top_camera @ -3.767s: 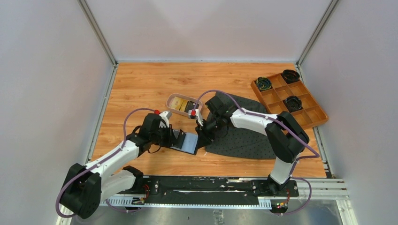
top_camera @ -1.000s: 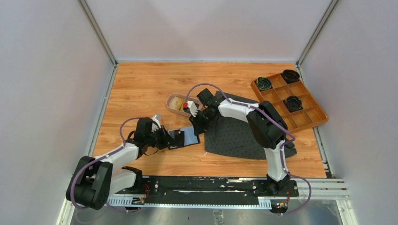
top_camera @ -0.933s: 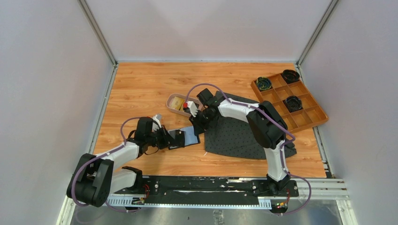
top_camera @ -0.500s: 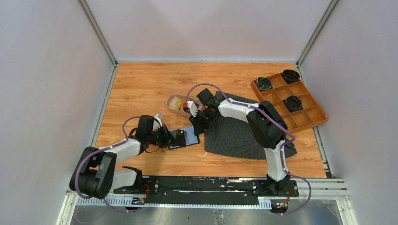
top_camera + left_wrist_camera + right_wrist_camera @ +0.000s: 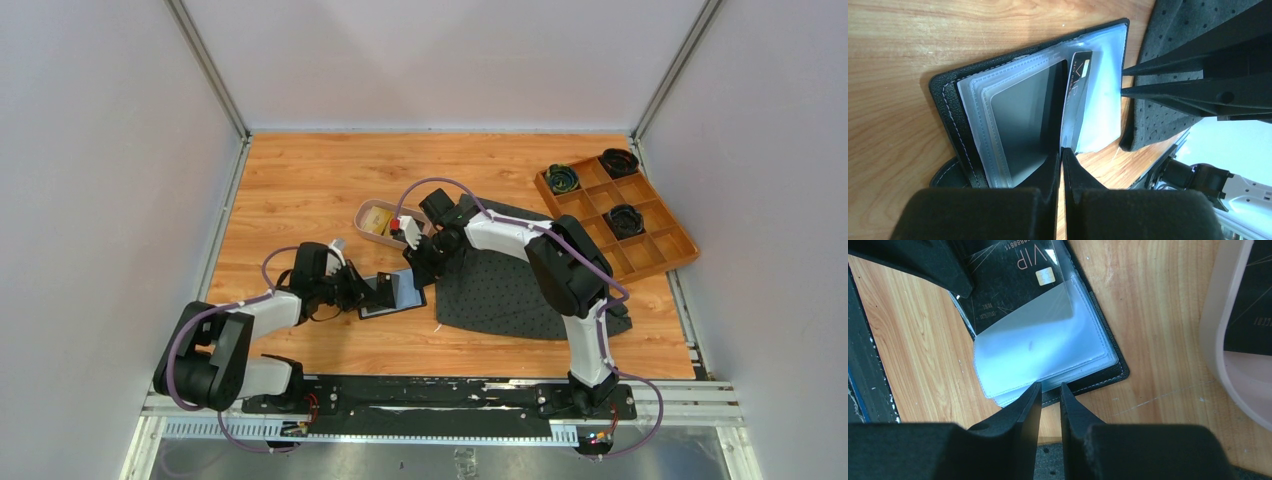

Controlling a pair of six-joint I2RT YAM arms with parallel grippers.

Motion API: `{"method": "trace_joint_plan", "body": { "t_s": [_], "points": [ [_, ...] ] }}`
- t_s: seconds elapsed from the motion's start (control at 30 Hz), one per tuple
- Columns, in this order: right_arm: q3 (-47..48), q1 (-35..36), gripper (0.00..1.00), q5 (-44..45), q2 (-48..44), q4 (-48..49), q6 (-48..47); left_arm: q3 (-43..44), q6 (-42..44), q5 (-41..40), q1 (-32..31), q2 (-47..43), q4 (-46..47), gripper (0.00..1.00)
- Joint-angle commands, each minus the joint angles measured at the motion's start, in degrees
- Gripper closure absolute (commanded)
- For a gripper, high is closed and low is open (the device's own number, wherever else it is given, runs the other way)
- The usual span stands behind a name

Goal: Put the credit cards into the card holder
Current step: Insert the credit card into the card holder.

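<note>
Since the earliest picture the right arm has reached further toward the upper left, and the card holder [image 5: 392, 293] now shows less of its pale sleeves. It lies open on the wooden table [image 5: 300, 180], left of centre, between the two grippers and just below the pinkish tray [image 5: 372, 213].

In the left wrist view the left gripper [image 5: 1062, 152] has its fingers pressed together, their tips at the near edge of the clear sleeves. Whether they pinch a sleeve I cannot tell. A black card [image 5: 1079, 95] marked VIP sits partly inside a sleeve.

In the right wrist view the right gripper [image 5: 1046, 387] has its fingers a narrow slit apart, with nothing visibly caught between them. Their tips are at the holder's stitched edge [image 5: 1118, 371]. The tray's wall [image 5: 1218, 340] stands at the right of that view, with another dark card [image 5: 1248, 305] inside.
</note>
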Motion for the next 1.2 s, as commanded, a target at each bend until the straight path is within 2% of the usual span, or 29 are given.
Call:
{"method": "trace_joint_plan", "body": {
  "t_s": [0.0,0.53,0.8,1.03,1.17],
  "points": [
    [-1.24,-0.89,0.76,2.42,1.37,-3.06,-1.41,-2.52,-0.88,-5.10,0.73,1.06,0.22,1.00],
    [-1.33,-0.80,0.76,1.98,1.63,-2.96,-1.14,-7.24,-5.99,-2.24,0.71,2.34,8.32,1.00],
    [-1.35,-0.68,0.75,1.89,1.60,-2.96,-1.05,-7.56,-7.17,-1.87,0.62,3.28,9.55,1.00],
    [-1.38,-0.58,0.76,1.70,1.48,-2.96,-0.96,-7.32,-7.99,-2.12,-1.33,4.73,10.17,1.00],
    [-1.42,-0.61,0.75,1.52,1.30,-2.96,-0.97,-7.18,-9.54,-2.00,-2.48,6.47,12.01,0.96]
  ]
}}
